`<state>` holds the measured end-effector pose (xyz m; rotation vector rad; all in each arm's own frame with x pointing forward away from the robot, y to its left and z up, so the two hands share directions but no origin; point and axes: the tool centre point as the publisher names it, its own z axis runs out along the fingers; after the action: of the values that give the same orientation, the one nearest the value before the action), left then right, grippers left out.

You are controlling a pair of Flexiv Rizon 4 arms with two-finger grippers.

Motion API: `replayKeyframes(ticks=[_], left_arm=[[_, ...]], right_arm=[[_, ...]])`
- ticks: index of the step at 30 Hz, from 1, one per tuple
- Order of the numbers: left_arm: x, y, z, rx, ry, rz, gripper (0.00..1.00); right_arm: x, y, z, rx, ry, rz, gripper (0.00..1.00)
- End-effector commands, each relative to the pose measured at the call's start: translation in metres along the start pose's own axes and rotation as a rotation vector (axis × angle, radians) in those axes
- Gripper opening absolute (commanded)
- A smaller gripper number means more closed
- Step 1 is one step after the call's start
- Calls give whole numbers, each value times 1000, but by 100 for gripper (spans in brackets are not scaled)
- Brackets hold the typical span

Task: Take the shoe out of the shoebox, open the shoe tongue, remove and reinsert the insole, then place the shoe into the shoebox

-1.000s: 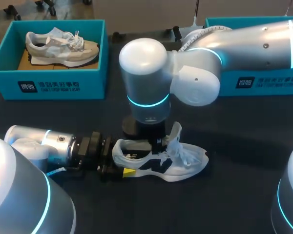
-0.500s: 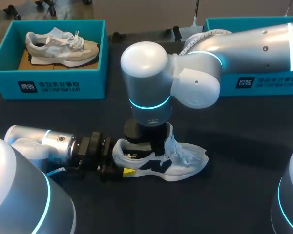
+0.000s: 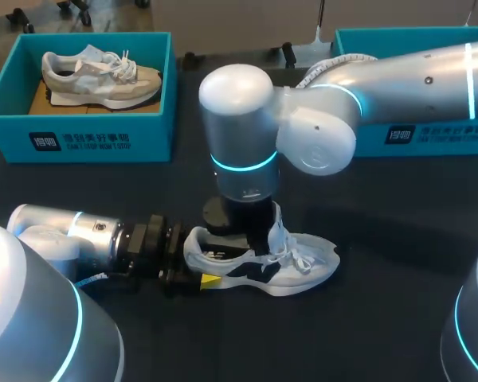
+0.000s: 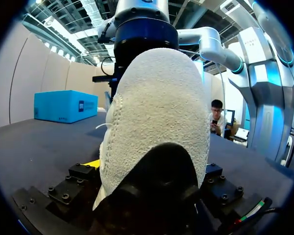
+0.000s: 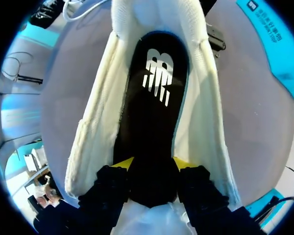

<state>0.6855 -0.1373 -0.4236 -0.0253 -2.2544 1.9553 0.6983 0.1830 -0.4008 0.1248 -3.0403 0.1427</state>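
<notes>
Shoe point(image 3: 263, 263): white with dark side panels, out of any box, standing on its sole on the dark table point(image 3: 382, 334), toe toward the right side.
Left gripper point(image 3: 199, 269): clamped on the heel from both sides, low and level with the table.
Right gripper point(image 5: 154, 166): down in the shoe's opening from above, yellow tips apart at the tongue side of the opening, pinching nothing.
Insole: black, lying along the inside of the shoe.
Tongue point(image 3: 280, 223): lifted up and forward beside the right gripper, laces loose.
Done, judging by the layout: shoe out of the box, tongue opened.
In hand: the insole step; impossible to tell whether coming out or going back in.
Left to do: finishing the insole, then the shoe back into a box.
Far-right shoebox point(image 3: 430, 131): teal, behind the right arm, inside hidden.
Far-left shoebox point(image 3: 80, 139): teal, holding a second grey-and-white shoe point(image 3: 99, 76).
Writing: white logo printed on the insole; white logo block and lines of print on both box fronts; large letter mark on the shoe's side.
</notes>
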Motion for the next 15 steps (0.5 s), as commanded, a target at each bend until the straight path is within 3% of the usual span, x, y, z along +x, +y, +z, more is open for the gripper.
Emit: replayKeyframes(ticks=[1, 7, 12, 15], left_arm=[[0, 2, -1, -1, -1, 0, 0], [0, 2, -1, -1, -1, 0, 0], [0, 2, -1, -1, -1, 0, 0], [0, 2, -1, -1, -1, 0, 0]], right_arm=[[0, 9, 12, 10, 39, -4, 46], [11, 10, 18, 10, 103, 7, 37], [18, 10, 21, 7, 139, 17, 5], [22, 9, 21, 7, 156, 22, 0]])
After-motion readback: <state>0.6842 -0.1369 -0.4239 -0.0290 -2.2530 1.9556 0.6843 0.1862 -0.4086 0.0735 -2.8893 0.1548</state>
